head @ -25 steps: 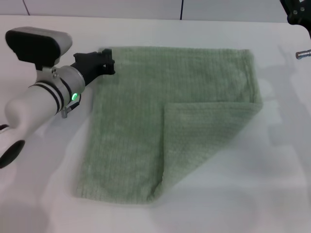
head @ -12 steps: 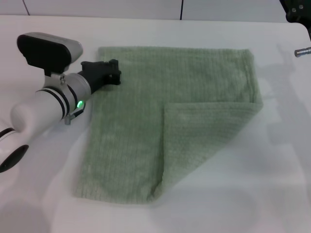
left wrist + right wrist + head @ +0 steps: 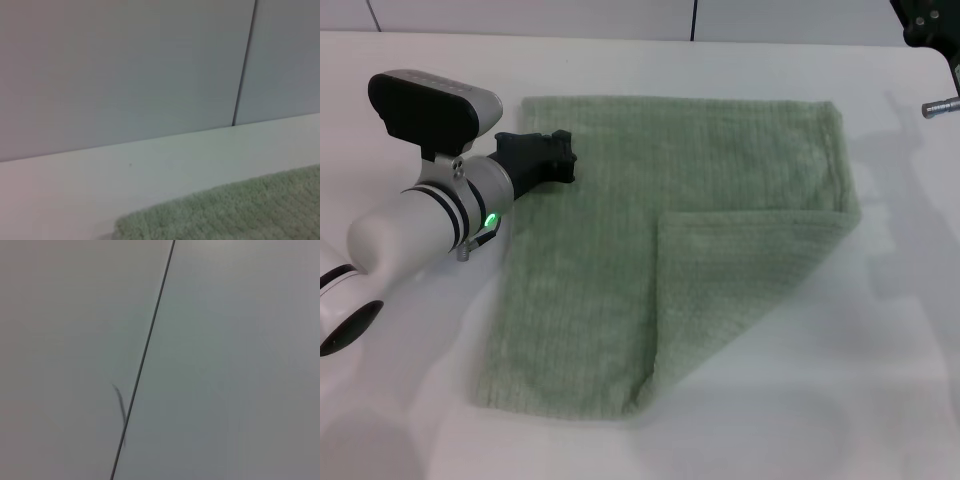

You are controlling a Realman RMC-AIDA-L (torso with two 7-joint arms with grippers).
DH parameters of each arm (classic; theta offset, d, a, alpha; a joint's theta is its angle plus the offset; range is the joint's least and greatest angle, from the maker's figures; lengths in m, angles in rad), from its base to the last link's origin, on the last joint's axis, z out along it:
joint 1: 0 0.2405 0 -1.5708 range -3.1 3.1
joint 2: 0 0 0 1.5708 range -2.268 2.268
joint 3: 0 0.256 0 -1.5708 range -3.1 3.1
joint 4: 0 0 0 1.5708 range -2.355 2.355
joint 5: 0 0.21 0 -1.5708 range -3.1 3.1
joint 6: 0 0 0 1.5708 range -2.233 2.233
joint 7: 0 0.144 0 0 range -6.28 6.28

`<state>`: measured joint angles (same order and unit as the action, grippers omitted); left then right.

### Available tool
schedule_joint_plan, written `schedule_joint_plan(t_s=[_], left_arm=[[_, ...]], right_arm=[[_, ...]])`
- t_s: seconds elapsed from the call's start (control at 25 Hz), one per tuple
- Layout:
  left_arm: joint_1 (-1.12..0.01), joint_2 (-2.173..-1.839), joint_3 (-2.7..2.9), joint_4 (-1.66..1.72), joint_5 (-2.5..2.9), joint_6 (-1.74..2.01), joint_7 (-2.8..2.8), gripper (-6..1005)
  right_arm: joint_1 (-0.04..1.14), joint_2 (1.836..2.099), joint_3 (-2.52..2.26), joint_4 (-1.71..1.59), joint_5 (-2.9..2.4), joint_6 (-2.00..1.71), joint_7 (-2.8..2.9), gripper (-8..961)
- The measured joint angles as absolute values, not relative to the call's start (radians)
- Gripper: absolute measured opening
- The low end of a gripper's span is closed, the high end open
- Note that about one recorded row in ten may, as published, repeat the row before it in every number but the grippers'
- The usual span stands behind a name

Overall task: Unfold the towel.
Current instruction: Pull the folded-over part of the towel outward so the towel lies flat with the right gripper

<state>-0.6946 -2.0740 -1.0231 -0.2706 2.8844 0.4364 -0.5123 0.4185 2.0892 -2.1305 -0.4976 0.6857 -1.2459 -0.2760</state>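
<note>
White desk (image 3: 410, 400) fills the frame, the pale sage-green terry towel (image 3: 620, 250) at its centre, lower-right corner folded inward. Left fingers (image 3: 560, 160) are down at its upper-left edge — released or clenched, I cannot tell. Pinching there risks dragging the whole towel, fold intact.

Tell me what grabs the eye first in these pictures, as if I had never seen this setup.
The towel, pale green, lies in the middle of the white table, its near right corner folded back over itself into a triangular flap. The left gripper, black on a white arm, reaches in from the left over the towel's far left part. The right arm shows only at the head view's far right corner, parked well away from the cloth.
</note>
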Motion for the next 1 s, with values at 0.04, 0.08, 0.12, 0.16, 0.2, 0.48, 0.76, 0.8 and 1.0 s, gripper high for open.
schedule_joint_plan(t_s=[0.04,0.08,0.12,0.16,0.2,0.48,0.76,0.8,1.0], left_arm=[[-0.694,-2.074,-1.023,-0.269,2.884,0.436,-0.512,19],[-0.693,-2.074,-1.023,-0.265,2.883,0.435,-0.512,20],[-0.693,-2.074,-1.023,-0.265,2.883,0.435,-0.512,20],[-0.692,-2.074,-1.023,-0.264,2.883,0.435,-0.512,20],[-0.692,-2.074,-1.023,-0.264,2.883,0.435,-0.512,21],[-0.686,-2.072,-1.027,-0.266,2.881,0.434,-0.512,24],[-0.683,-2.072,-1.023,-0.271,2.881,0.439,-0.512,27],[-0.683,-2.072,-1.023,-0.271,2.881,0.439,-0.512,28],[-0.683,-2.072,-1.023,-0.274,2.884,0.441,-0.512,30]], right_arm=[[0.418,2.089,-2.131,-0.498,0.686,-1.246,-0.276,808],[0.419,2.089,-2.131,-0.499,0.686,-1.244,-0.276,808],[0.419,2.089,-2.131,-0.501,0.686,-1.240,-0.276,809],[0.419,2.089,-2.131,-0.502,0.686,-1.237,-0.276,809],[0.420,2.089,-2.131,-0.508,0.686,-1.223,-0.276,809],[0.420,2.089,-2.131,-0.575,0.685,-1.132,-0.262,809],[0.413,2.078,-2.114,-0.778,0.677,-0.842,-0.200,809],[0.411,2.074,-2.087,-0.865,0.676,-0.697,-0.199,809],[0.411,2.069,-1.972,-1.093,0.635,-0.280,-0.205,809]])
